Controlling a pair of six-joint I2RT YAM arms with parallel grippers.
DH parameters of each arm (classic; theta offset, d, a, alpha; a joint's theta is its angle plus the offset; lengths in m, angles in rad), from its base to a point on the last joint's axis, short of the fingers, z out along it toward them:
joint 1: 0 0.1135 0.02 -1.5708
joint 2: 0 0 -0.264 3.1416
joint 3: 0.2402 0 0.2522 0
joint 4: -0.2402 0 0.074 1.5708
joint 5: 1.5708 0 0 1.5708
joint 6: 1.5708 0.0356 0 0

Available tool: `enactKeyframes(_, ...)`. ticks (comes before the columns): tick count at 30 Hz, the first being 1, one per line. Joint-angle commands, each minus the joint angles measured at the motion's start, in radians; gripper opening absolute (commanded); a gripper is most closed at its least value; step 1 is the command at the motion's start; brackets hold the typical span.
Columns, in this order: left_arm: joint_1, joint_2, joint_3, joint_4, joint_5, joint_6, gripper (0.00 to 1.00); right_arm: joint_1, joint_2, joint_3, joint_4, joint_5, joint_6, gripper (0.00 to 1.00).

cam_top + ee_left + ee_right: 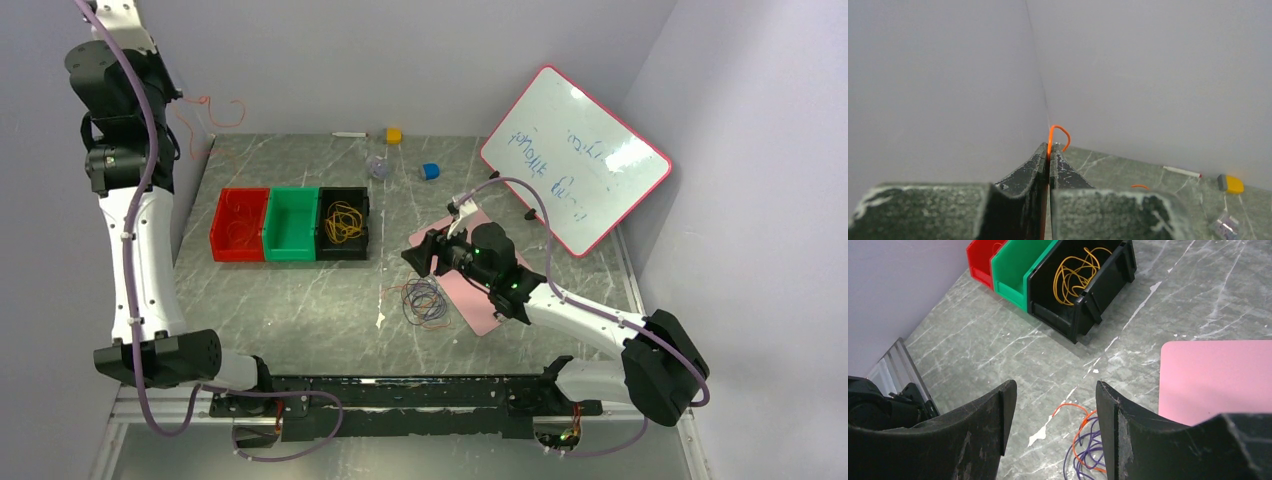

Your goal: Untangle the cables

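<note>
Grey marbled bench point(300, 310) between plain lilac-grey walls point(400, 60).
Whiteboard point(575, 160) scrawl in blue, unreadable. Left fingers point(1063, 170) pinch an orange cable point(1058, 131) aloft; right fingers point(1110, 415) gape over tangled cables point(425, 300) beside a pink mat point(1213, 380); yellow cable point(344, 222) in black bin point(340, 251).

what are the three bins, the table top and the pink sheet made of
The red bin, green bin and black bin look like moulded plastic: smooth walls, slight sheen. The table top looks like grey-green marble or a marble-print laminate: pale veins. The pink sheet looks matte and thin, maybe foam or rubber.
</note>
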Motion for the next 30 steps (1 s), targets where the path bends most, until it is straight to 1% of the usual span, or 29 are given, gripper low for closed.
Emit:
enactKeyframes(1, 0.014, -0.004, -0.087, 0.016, -0.024, 0.014, 0.07, -0.006, -0.017, -0.019, -0.002, 0.001, 0.002, 0.63)
enactKeyframes(8, 0.021, -0.074, -0.345, 0.094, -0.069, -0.022, 0.07, -0.007, -0.045, -0.042, 0.004, -0.011, 0.012, 0.63)
enactKeyframes(10, 0.035, -0.087, -0.404, 0.092, -0.051, -0.052, 0.07, -0.007, -0.052, -0.052, 0.004, -0.009, 0.011, 0.63)
enactKeyframes(15, 0.059, -0.103, -0.479, 0.067, 0.021, -0.13, 0.07, -0.008, -0.042, -0.051, -0.01, -0.012, 0.002, 0.63)
enactKeyframes(22, 0.059, -0.138, -0.531, 0.034, 0.028, -0.18, 0.07, -0.007, -0.024, -0.042, -0.007, -0.008, -0.003, 0.63)
enactKeyframes(30, 0.059, -0.168, -0.509, -0.07, 0.069, -0.216, 0.07, -0.008, -0.006, -0.041, 0.002, -0.012, -0.003, 0.63)
